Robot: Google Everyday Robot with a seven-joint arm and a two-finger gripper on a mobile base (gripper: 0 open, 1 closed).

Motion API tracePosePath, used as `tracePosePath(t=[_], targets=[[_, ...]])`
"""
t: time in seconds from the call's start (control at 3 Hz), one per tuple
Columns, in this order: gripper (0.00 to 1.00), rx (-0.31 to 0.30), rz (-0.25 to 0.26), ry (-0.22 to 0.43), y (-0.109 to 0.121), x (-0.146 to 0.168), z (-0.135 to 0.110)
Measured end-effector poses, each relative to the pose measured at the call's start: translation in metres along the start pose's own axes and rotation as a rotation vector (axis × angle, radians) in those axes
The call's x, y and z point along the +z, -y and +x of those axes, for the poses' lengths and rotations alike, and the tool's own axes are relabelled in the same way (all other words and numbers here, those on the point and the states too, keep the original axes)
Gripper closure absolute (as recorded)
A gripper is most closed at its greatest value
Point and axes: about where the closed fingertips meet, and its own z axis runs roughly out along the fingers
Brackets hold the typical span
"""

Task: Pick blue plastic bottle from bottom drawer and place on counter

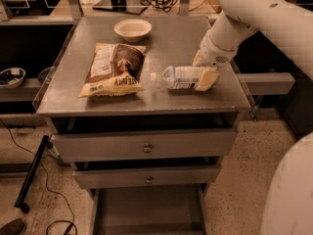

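Blue plastic bottle (180,77) lies on its side on the bench (181,35), right of centre near the front edge, white cap pointing left. Hand (200,74) sits at the bottle's base end, one pale finger (209,79) in front and the other behind, letting go of the bottle. White arm (254,13) comes in from the upper right. Snack bag (113,70) lies flat to the left, apart from the bottle. Small bowl (132,29) stands further back. Bottom drawer (146,212) stands open, grey floor showing.
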Motion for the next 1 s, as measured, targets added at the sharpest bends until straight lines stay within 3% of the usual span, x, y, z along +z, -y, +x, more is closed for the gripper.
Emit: tracePosePath(t=[0.33,0.67,1.0], targets=[[0.23,0.000,0.000,0.000,0.0000,0.0000,0.0000],[0.00,0.000,0.000,0.000,0.0000,0.0001,0.0000],[0.00,0.000,0.000,0.000,0.0000,0.0001,0.0000]])
